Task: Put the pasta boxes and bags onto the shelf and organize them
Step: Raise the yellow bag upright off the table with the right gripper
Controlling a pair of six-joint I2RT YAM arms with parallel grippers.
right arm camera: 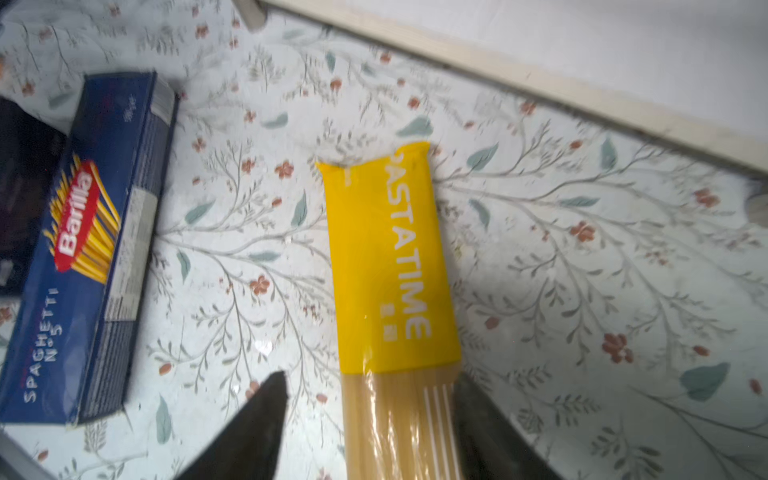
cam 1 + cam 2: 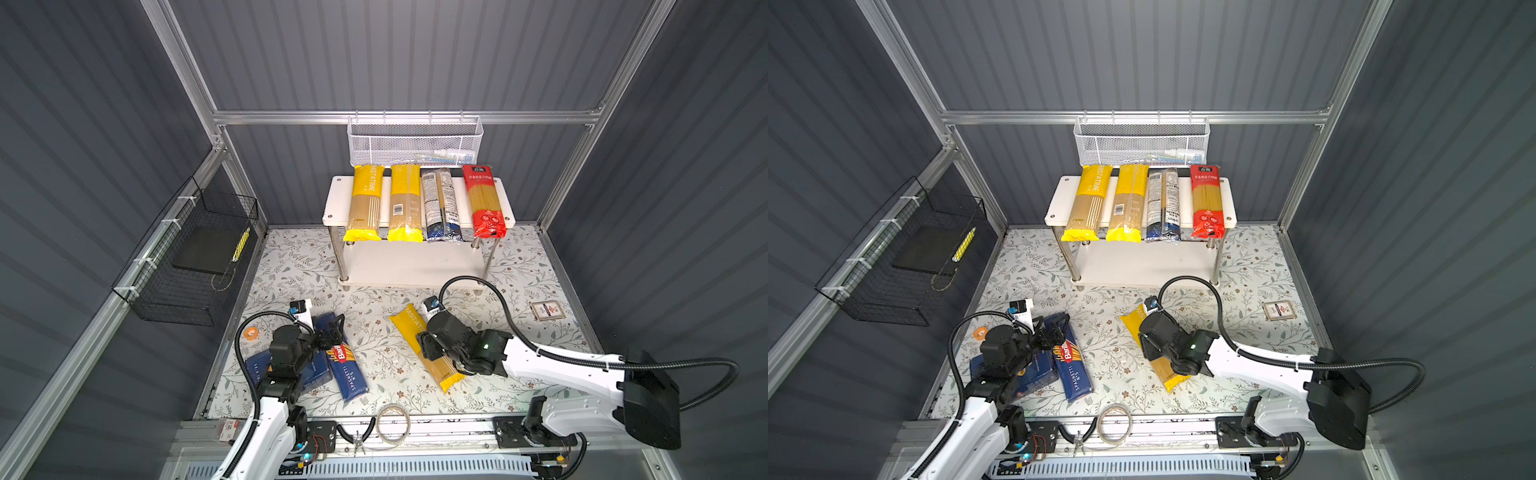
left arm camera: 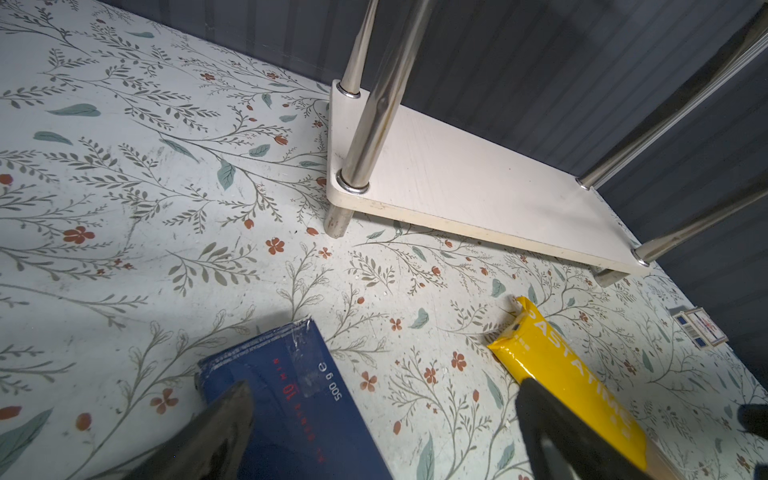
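Best seen from right wrist: right gripper (image 1: pixel 370 377) spread wide astride long yellow PASTATIME bag (image 1: pixel 390 257), partly hidden under arm (image 2: pixel 561 361) in both top views. Left gripper (image 3: pixel 384 386) wide above dark-blue cardboard carton (image 3: pixel 291 395).

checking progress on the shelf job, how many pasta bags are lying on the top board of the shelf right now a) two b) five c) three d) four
d: on the top board of the shelf lie a yellow bag, a second yellow bag, a clear bag and a red bag, side by side; a third yellow bag lies on the table.
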